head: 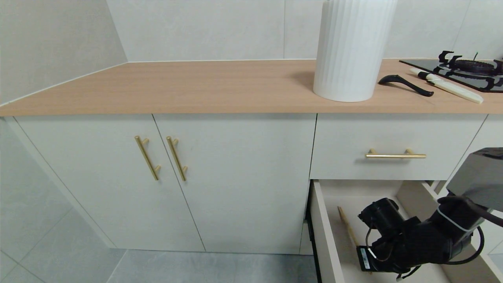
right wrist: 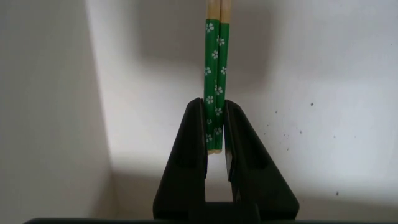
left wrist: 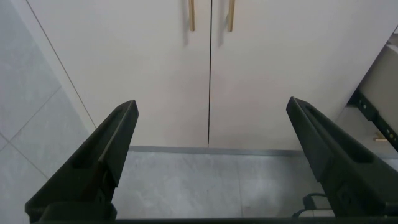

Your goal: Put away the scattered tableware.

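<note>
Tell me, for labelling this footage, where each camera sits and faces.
Head view: on the head, looking forward and down at the countertop, cabinet doors and open drawer; the right arm shows.
Left wrist view: on the left wrist, facing the cabinet doors and floor; the open left pincer shows.
Right wrist view: on the right wrist, looking into the drawer; the right pincer grips green chopsticks.
Shared: head and left wrist, the doors; head and right wrist, drawer and chopsticks.

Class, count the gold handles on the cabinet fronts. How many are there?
3: the left door handle, the right door handle beside it, and the drawer handle on the closed drawer. The open drawer may hide another.
</note>
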{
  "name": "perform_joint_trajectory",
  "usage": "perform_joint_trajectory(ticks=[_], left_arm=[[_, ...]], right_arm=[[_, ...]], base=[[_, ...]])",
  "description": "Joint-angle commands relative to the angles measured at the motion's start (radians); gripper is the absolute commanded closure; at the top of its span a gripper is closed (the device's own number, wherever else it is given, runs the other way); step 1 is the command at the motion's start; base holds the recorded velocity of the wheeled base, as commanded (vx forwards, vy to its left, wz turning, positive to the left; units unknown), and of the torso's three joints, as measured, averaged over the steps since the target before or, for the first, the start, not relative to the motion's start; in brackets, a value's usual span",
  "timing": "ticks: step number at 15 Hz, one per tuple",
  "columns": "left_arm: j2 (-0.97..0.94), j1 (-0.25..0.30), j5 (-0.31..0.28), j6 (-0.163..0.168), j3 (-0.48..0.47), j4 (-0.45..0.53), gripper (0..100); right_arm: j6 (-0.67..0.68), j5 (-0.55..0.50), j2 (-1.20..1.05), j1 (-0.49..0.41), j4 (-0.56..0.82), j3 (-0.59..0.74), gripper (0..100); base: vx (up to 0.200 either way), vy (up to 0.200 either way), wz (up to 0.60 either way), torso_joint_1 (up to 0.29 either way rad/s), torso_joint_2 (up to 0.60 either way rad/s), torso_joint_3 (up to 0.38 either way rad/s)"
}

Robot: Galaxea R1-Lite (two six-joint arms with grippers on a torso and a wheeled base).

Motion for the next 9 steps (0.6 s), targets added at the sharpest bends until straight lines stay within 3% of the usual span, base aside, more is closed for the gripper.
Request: perform_joint_trajectory(ticks=[1,9], left_arm=[[0.000,0.000,0.000,0.000,0.000,-0.001,0],[0.000,0.000,0.000,0.000,0.000,0.000,0]], right_arm=[[0.000,0.001,0.030,0.000,-0.002,0.000,100],[0.042,0.001,0.041,0.002,-0.027,-0.006,100]], base=[[0.000,0.000,0.00,0.000,0.00,0.000],[0.000,0.000,0.00,0.000,0.00,0.000]])
